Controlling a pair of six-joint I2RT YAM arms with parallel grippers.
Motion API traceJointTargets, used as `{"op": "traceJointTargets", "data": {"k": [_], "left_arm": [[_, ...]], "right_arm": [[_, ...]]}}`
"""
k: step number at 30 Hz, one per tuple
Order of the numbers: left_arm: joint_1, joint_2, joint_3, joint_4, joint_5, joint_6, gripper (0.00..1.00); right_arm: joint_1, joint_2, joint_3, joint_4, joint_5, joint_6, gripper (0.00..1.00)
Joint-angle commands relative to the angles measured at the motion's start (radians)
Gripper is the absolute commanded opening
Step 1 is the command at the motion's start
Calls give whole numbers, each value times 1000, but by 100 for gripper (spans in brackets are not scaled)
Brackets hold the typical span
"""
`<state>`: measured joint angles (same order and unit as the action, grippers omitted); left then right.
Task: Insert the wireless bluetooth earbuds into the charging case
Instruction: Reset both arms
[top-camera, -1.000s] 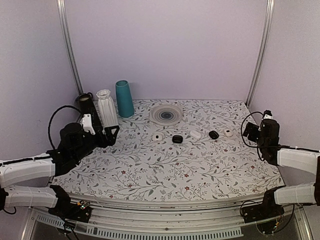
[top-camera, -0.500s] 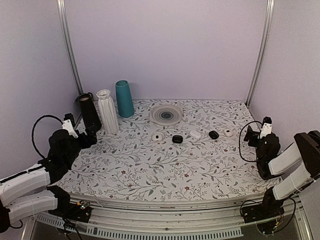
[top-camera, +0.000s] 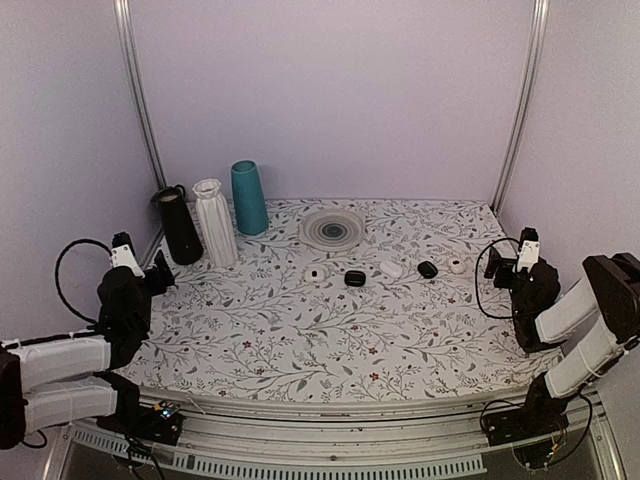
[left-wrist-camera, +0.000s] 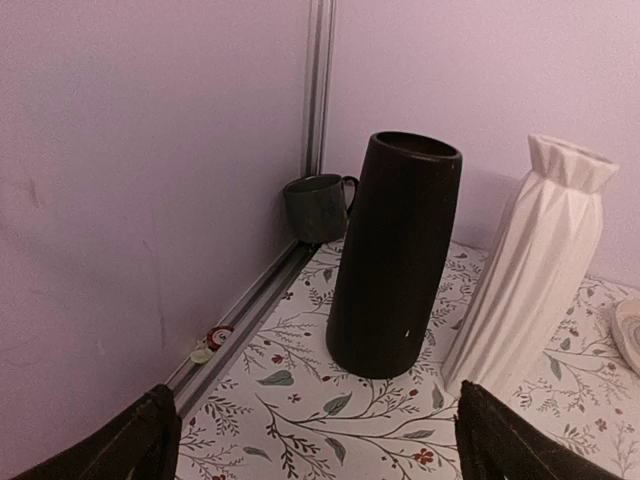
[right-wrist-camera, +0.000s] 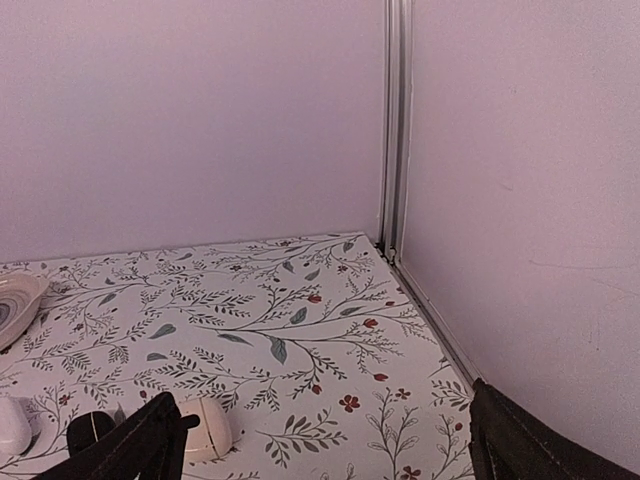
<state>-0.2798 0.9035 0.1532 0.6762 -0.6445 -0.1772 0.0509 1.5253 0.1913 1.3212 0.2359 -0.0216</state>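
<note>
Left gripper (top-camera: 160, 274) sits by the left wall rail, right gripper (top-camera: 496, 264) near the right wall. Both claws spread wide, holding nothing. Floral table (top-camera: 300, 340) is open between them. The left arm is slightly further outward than half a second ago; the row of items is unchanged. Charging case (top-camera: 457, 266) lies rightmost in the mid-table row, near a black piece (top-camera: 428, 269). Black vase (left-wrist-camera: 395, 255) and white vase (left-wrist-camera: 530, 265) stand ahead of the left claw.

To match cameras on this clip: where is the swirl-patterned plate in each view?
Top external: swirl-patterned plate, far centre, right of the teal vase.
Left wrist: plate cut by the right edge, past the white ribbed vase.
Right wrist: plate cut by the left edge.
Shared landmark: floral table cover.
</note>
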Motion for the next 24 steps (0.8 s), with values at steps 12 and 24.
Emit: {"op": "traceJointTargets", "data": {"k": [12, 24], "left_arm": [[66, 646, -82, 1025, 83, 322, 96], [115, 726, -92, 1097, 331, 340, 96]], "right_arm": [[-11, 6, 22, 18, -24, 11, 99], [-11, 7, 22, 17, -24, 11, 99]]}}
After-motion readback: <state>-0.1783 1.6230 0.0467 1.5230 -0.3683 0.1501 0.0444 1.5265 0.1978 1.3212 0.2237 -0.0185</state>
